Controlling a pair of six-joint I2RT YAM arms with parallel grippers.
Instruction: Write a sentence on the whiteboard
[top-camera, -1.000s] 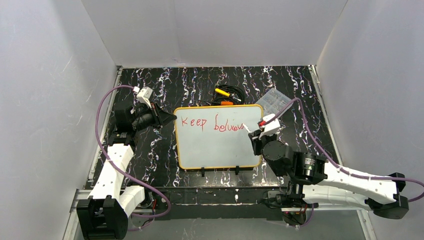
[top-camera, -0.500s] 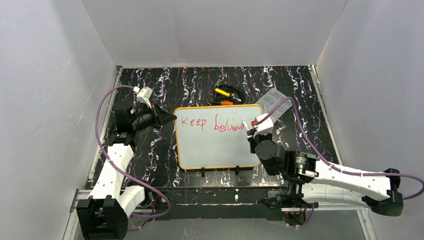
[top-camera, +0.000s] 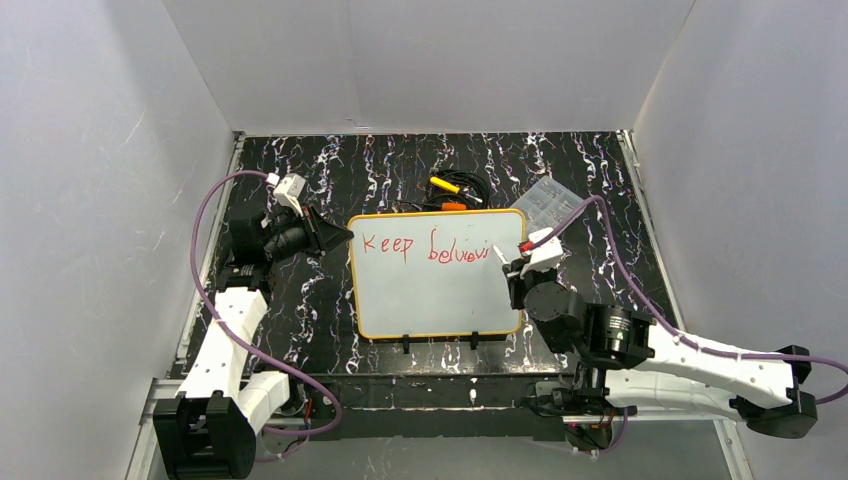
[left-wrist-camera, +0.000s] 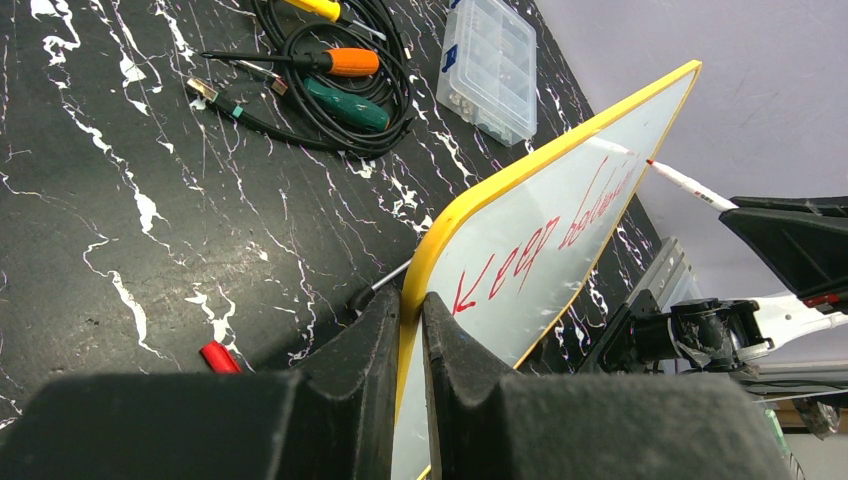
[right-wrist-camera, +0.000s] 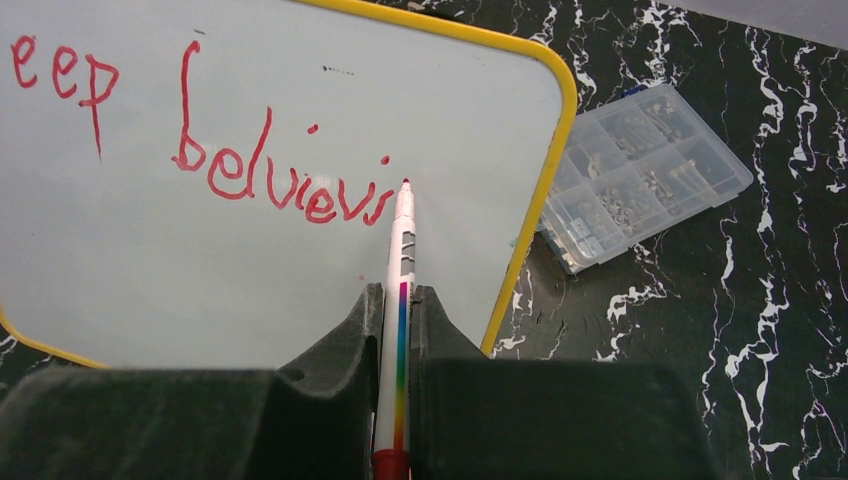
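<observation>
The whiteboard (top-camera: 430, 295), white with a yellow rim, lies mid-table. Red lettering (top-camera: 428, 249) on it reads "Keep belvievi"; the same letters show in the right wrist view (right-wrist-camera: 270, 180). My left gripper (top-camera: 338, 235) is shut on the board's left rim (left-wrist-camera: 440, 262). My right gripper (top-camera: 512, 264) is shut on a white marker (right-wrist-camera: 402, 270) with a rainbow stripe. Its red tip (right-wrist-camera: 405, 184) sits on the board just right of the last letter, near the right rim (right-wrist-camera: 540, 200).
A clear plastic parts box (top-camera: 545, 203) lies past the board's right corner. Screwdrivers and a black cable (top-camera: 450, 190) lie behind the board. A red marker cap (left-wrist-camera: 218, 356) lies by the left fingers. Two black clips (top-camera: 440, 342) sit at the board's near edge.
The right gripper swung left and forward half a second ago, then came back right. The marker tip now rests just past the last stroke. The left gripper has not moved.
</observation>
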